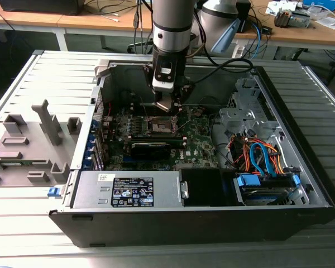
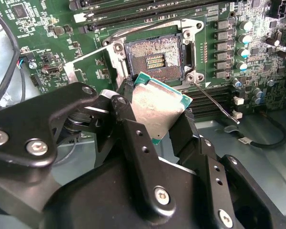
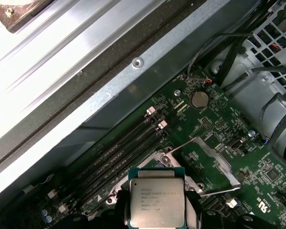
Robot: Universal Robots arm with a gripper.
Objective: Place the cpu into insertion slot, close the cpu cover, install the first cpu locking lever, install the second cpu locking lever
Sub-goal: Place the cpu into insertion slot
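Observation:
My gripper hangs inside the open computer case, just above the cpu socket on the green motherboard. It is shut on the cpu, a small square chip with a silver-grey top and green edge, pinched by two opposite sides between the black fingers. In the second wrist view the chip is tilted and off the socket, whose contact field lies bare. The cpu cover stands flipped open beside the socket. A thin locking lever sticks out, unlatched.
A long black card lies just in front of the socket. Memory slots run along it. The grey power supply fills the front left of the case, cables and a drive cage the right. A grey fixture stands outside, left.

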